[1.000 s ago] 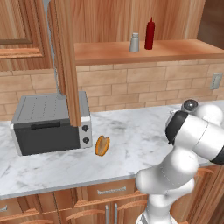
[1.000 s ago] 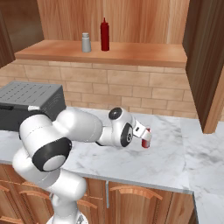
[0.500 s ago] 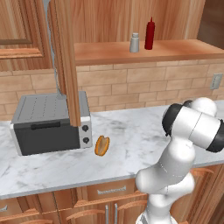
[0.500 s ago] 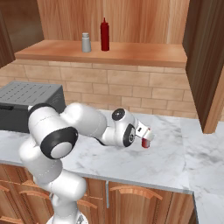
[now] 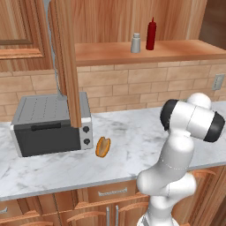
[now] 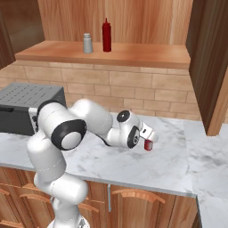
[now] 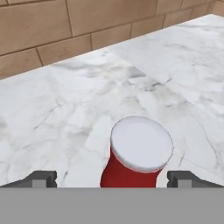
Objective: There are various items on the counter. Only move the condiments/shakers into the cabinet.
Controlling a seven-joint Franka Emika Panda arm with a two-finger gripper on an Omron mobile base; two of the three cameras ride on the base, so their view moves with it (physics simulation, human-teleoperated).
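A red bottle [image 7: 139,154] with a white end sits low over the marble counter [image 7: 65,100], between my fingertips [image 7: 42,179]. My gripper [image 7: 111,179] is open, and its jaws stand wider than the bottle. From the right base view, the gripper [image 6: 149,138] reaches to the counter's right part with the red bottle [image 6: 148,145] at its tip. On the cabinet shelf [image 5: 145,53] stand the grey shaker [image 5: 135,43] and another red bottle [image 5: 151,34]. The orange-brown bun [image 5: 103,146] lies on the counter beside the toaster oven.
The grey toaster oven [image 5: 48,126] stands at the counter's left end, under the tall narrow cabinet door [image 5: 66,62]. A brick wall [image 7: 52,30] rises just behind the bottle. Wooden drawers [image 6: 133,200] run below the counter.
The arm's upper links have shifted slightly. The hand has stayed at the red bottle on the counter.
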